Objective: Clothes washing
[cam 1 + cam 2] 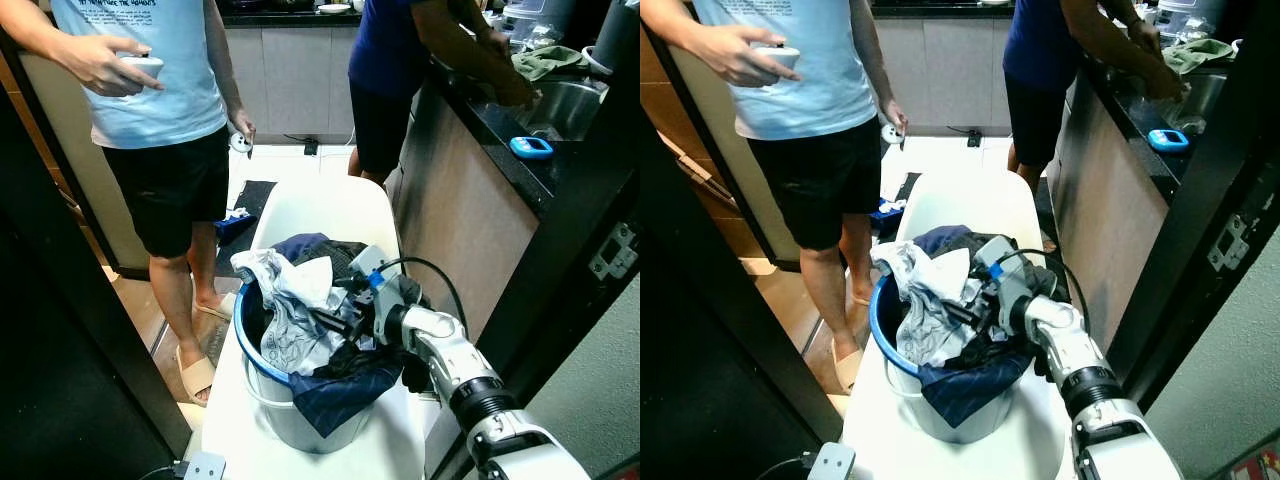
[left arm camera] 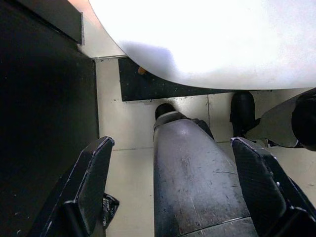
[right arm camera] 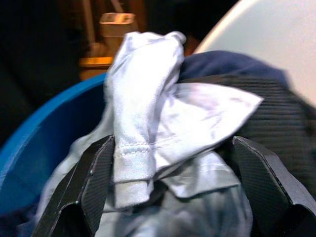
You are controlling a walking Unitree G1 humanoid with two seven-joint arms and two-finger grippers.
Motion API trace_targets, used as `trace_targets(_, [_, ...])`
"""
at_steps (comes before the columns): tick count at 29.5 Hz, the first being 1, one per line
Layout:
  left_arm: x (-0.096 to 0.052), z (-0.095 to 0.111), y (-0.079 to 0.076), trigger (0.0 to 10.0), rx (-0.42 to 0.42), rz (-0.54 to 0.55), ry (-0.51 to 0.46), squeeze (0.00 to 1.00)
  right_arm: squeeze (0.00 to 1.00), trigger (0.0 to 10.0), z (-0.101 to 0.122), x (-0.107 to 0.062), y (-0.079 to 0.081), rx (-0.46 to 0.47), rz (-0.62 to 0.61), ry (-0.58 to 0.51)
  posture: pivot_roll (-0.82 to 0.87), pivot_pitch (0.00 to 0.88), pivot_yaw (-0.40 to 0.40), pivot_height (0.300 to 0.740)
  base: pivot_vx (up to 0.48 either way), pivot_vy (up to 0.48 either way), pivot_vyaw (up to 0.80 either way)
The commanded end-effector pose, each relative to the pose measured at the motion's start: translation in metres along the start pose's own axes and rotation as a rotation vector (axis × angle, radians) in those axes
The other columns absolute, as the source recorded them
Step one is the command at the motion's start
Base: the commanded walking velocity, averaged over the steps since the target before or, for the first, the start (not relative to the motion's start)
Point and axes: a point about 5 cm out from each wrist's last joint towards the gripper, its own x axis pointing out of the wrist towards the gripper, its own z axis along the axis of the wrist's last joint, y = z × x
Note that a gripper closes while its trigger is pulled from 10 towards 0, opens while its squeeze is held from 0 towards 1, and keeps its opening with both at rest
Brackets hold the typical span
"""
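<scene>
Crumpled pale garment (image 3: 148,123) tops bucket (image 1: 262,362)

Both standing people, one in a pale blue T-shirt (image 1: 150,70) and one in a dark blue top (image 1: 385,45), are cut off above the chest. Heaped clothes hide the inside of the blue-rimmed round plastic laundry basket (image 1: 245,345). Beyond the crumpled white garment (image 3: 143,113), the background is blurred and dark.

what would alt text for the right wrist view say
The right tool, its two black fingers open, reaches into a blue basket of laundry, straddling a bunched pale grey-white garment. Dark navy clothing lies behind it.
</scene>
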Motion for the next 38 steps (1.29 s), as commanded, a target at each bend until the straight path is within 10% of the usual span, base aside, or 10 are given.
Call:
trace_targets(1, [-0.005,-0.019,0.003,10.0,0.009,-0.001,0.076,0.00,0.00,10.0,-0.003,-0.002,-0.003,-0.008,-0.028,0.016,0.04,0.000,-0.002,0.740,0.000,0.000,0.00])
trace_targets(15, [-0.004,-0.019,-0.001,10.0,0.018,-0.007,0.077,0.00,0.00,10.0,-0.019,-0.008,0.008,0.005,0.101,0.047,0.03,0.000,-0.002,0.740,0.000,0.000,0.00])
trace_targets(17, [-0.004,-0.019,-0.001,10.0,0.020,-0.007,0.076,0.00,0.00,9.0,-0.021,-0.008,0.010,0.003,0.118,0.054,0.03,0.000,-0.002,0.740,0.000,0.000,0.00])
trace_targets(18, [-0.004,-0.019,-0.001,10.0,0.022,-0.007,0.076,0.00,0.00,4.9,-0.023,-0.009,0.012,0.004,0.127,0.059,0.03,0.000,-0.002,0.740,0.000,0.000,0.00])
trace_targets(21, [-0.004,-0.019,-0.001,10.0,0.023,-0.007,0.076,0.00,0.00,4.3,-0.024,-0.009,0.014,0.009,0.139,0.059,0.03,0.000,-0.002,0.740,0.000,0.000,0.00])
trace_targets(22, [-0.004,-0.019,-0.001,10.0,0.024,-0.007,0.076,0.00,0.00,1.5,-0.025,-0.008,0.016,0.013,0.150,0.059,0.03,0.000,-0.002,0.740,0.000,0.000,0.00])
trace_targets(24, [-0.004,-0.018,-0.001,10.0,0.024,-0.007,0.076,0.00,0.00,0.5,-0.026,-0.008,0.018,0.015,0.157,0.058,0.02,0.000,0.003,0.740,0.000,0.000,0.00])
trace_targets(38, [-0.004,-0.018,0.000,10.0,0.022,-0.006,0.078,0.00,0.00,0.0,-0.028,-0.007,0.020,0.029,0.164,0.062,0.02,0.000,0.002,0.740,0.000,0.000,0.00])
